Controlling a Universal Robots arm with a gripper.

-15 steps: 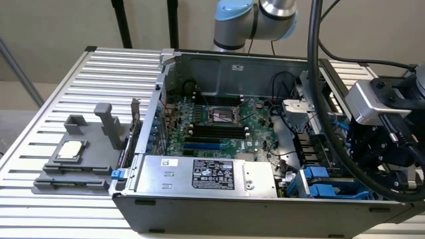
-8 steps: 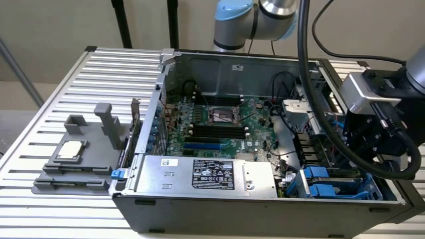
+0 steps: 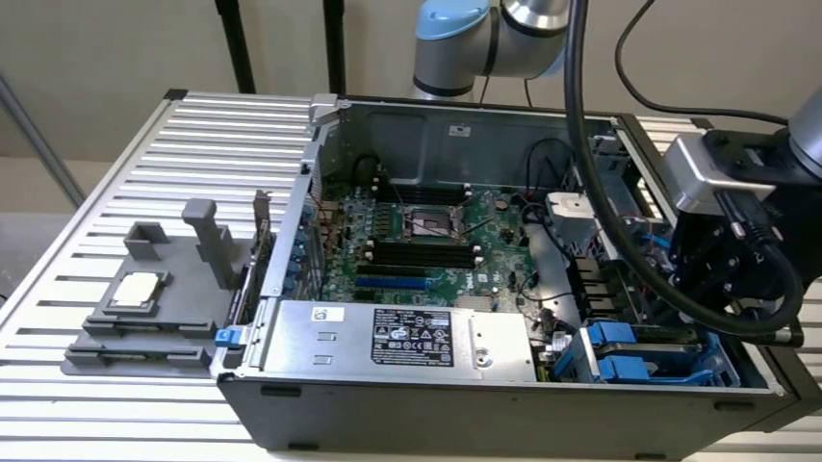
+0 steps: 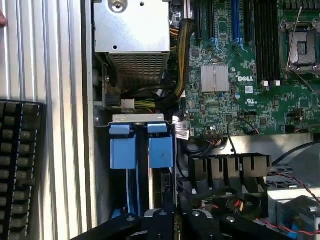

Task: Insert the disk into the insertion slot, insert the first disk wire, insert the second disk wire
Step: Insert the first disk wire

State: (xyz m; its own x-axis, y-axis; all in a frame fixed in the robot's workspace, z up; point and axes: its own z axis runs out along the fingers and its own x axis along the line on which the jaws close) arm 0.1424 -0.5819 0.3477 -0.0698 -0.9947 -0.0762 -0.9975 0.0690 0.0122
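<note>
apparently the first step is done or all but done: in the wrist view the disk [image 4: 161, 152] looks to stand on edge inside the insertion slot [image 4: 135, 119]. its blue carrier tab sits level with the matching tab of the bay right beside it, and a dark greenish body runs down from the tab toward the claw [image 4: 172, 220]. the claw hangs directly over that bay with its fingers drawn together. whether they pinch the disk's far end, a plug, or nothing at all i cannot tell, because the place where they meet is out of sight. in the exterior view the arm reaches down into the near corner of the open computer case [image 3: 514, 409], at the exterior view's right, near the power supply [image 3: 398, 337], where the slot's blue rails show. of the two wires i judge neither to be in (no cable runs to the disk anywhere that shows, though its connector end is hidden under the claw), so both wire steps seem left to do. the motherboard [image 4: 240, 85] lies beside the bay.
</note>
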